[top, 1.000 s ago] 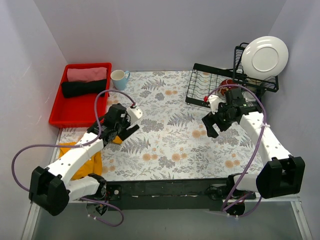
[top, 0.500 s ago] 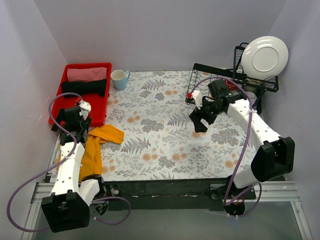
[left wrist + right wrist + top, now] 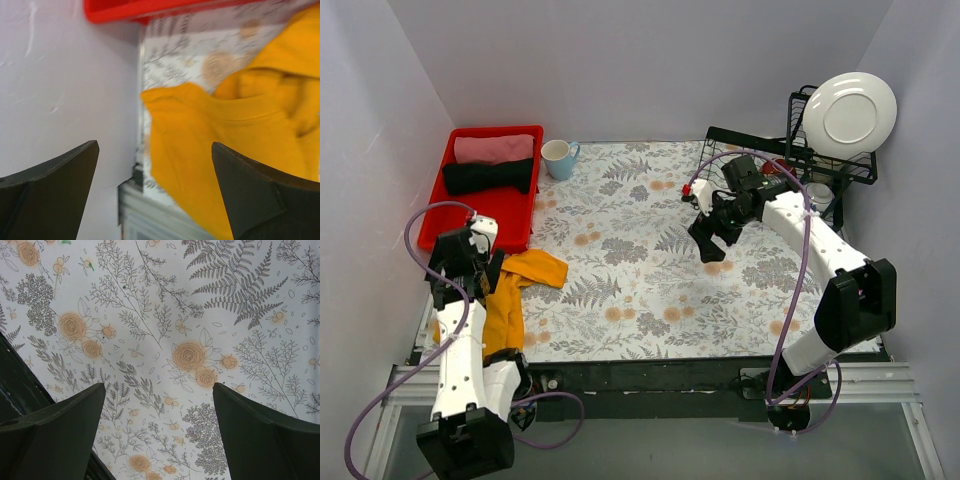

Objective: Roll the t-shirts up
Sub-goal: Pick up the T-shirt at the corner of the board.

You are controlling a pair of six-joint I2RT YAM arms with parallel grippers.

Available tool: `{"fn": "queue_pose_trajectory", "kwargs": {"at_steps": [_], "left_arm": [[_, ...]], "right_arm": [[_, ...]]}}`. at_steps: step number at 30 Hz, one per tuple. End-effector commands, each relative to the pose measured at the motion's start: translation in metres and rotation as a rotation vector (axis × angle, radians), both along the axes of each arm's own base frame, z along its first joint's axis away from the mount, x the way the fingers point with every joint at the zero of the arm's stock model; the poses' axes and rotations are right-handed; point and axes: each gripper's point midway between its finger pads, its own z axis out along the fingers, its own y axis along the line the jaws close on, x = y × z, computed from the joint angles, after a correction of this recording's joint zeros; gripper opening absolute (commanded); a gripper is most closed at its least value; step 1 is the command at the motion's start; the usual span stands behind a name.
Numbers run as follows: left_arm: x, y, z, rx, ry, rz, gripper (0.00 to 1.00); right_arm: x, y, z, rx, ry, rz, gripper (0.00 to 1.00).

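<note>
The orange-yellow t-shirt (image 3: pixel 508 300) lies crumpled at the table's near-left edge, just beside the red bin (image 3: pixel 510 215). The left gripper (image 3: pixel 460 265) hovers over it, jaws spread and empty, probably lining up a grab. The right gripper (image 3: pixel 708 240) hangs open and empty mid-table. The bin holds a pink roll (image 3: pixel 495 148) and a black roll (image 3: pixel 490 176)

Plain pale walls (image 3: pixel 620 60) on three sides of a fern-and-flower patterned tabletop (image 3: pixel 640 290), soft even light.
</note>
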Motion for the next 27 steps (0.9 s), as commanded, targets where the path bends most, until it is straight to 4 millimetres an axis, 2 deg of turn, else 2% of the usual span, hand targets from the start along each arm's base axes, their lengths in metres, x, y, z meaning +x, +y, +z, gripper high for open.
{"fn": "queue_pose_trajectory", "kwargs": {"at_steps": [1,3,4,7,8,13,14,15,17,18,19,20,21,22,23,24,25,27], "left_arm": [[0.016,-0.058,-0.028,-0.283,-0.002,-0.177,0.92],[0.013,-0.053,-0.05,-0.283,0.074,-0.139,0.89],[0.009,-0.051,-0.07,-0.301,0.157,-0.102,0.85],[-0.004,-0.053,-0.094,-0.331,0.276,-0.086,0.77],[-0.003,-0.059,-0.097,-0.358,0.279,-0.106,0.75],[-0.002,-0.064,-0.107,-0.398,0.34,-0.116,0.63],[-0.002,-0.066,-0.108,-0.417,0.359,-0.116,0.43],[-0.006,-0.073,-0.112,-0.459,0.397,-0.126,0.35],[0.016,-0.08,-0.088,-0.503,0.338,-0.155,0.18],[0.021,-0.094,-0.075,-0.571,0.319,-0.202,0.09],[0.043,-0.102,-0.041,-0.594,0.241,-0.272,0.05],[0.054,-0.111,-0.018,-0.62,0.202,-0.331,0.03],[0.054,-0.123,0.0,-0.665,0.203,-0.371,0.0],[0.078,-0.148,0.056,-0.707,0.082,-0.51,0.0],[0.085,-0.161,0.084,-0.73,0.041,-0.575,0.0],[0.09,-0.179,0.109,-0.772,0.013,-0.642,0.0],[0.099,-0.202,0.175,-0.818,-0.141,-0.72,0.0],[0.107,-0.224,0.234,-0.861,-0.291,-0.827,0.0]], "right_arm": [[0.006,0.008,0.011,0.023,-0.03,0.004,0.96],[0.006,0.008,0.012,0.02,-0.032,0.005,0.96],[0.005,0.006,0.01,0.011,-0.032,0.004,0.96],[0.002,0.003,0.01,0.008,-0.039,0.002,0.96],[-0.002,0.001,0.009,0.006,-0.038,0.002,0.96],[-0.009,-0.002,0.007,0.005,-0.035,0.005,0.96],[-0.008,-0.002,0.008,0.005,-0.045,0.003,0.96],[-0.008,-0.002,0.009,0.004,-0.047,0.003,0.96],[-0.005,-0.003,0.013,0.004,-0.066,-0.002,0.96],[-0.004,-0.002,0.017,0.006,-0.079,-0.002,0.96],[-0.001,-0.003,0.019,0.001,-0.09,-0.01,0.96],[0.002,-0.003,0.024,0.007,-0.108,-0.019,0.96],[0.007,-0.002,0.03,0.012,-0.132,-0.03,0.96],[0.013,-0.004,0.036,0.005,-0.162,-0.05,0.96],[0.018,-0.006,0.042,0.002,-0.188,-0.077,0.95],[0.033,-0.008,0.057,0.022,-0.238,-0.144,0.95],[0.039,-0.013,0.069,0.039,-0.271,-0.19,0.95],[0.052,-0.026,0.087,0.094,-0.282,-0.28,0.95]]}}
